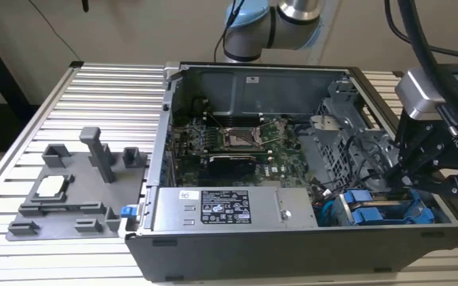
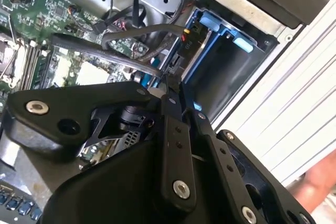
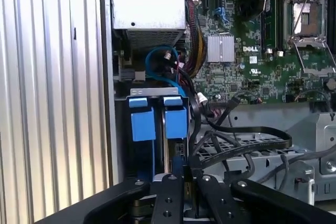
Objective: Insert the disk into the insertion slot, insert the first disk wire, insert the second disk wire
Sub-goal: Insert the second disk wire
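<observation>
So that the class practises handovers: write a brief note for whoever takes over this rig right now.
Claw: appears shut on the end of a black wire, just above the drive bay.
Things: both blue drive carriers sit in the bay of the open computer case.
Done: the disk looks inserted.
Left: the held wire is not visibly plugged in; the second wire's state cannot be told.

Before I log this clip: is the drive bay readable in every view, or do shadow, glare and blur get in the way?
Exterior view: even lighting, but the blue carriers sit in shade with the gripper partly in front. First wrist view: carriers bright and sharp, the gripper a dark foreground. Second wrist view: the gripper looms large and soft, and a bright sheen washes the ribbed table.
</observation>
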`<state>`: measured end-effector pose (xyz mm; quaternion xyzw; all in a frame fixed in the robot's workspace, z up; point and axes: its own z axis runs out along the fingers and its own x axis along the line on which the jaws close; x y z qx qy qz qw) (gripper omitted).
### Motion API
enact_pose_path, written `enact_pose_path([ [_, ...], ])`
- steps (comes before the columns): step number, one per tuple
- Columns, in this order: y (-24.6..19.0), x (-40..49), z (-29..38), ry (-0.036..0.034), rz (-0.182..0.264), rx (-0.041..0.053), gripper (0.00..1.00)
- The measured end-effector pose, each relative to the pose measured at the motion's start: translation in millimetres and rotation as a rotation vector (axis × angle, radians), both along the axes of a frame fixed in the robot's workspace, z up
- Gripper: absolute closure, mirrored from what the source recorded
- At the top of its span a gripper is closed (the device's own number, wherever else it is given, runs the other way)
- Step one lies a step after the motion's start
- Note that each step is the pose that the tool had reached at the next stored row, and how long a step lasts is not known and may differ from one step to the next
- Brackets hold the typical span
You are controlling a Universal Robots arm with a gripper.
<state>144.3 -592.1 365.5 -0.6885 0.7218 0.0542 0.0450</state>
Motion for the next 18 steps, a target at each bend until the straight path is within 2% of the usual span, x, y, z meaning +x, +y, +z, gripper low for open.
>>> enact_pose_path([
  [8, 1.2, 1.9, -10.6, 0.0000, -0.037, -0.0002, 0.84],
  [18, 5.4, 3.2, -18.0, -0.0005, -0.027, -0.0001, 0.84],
])
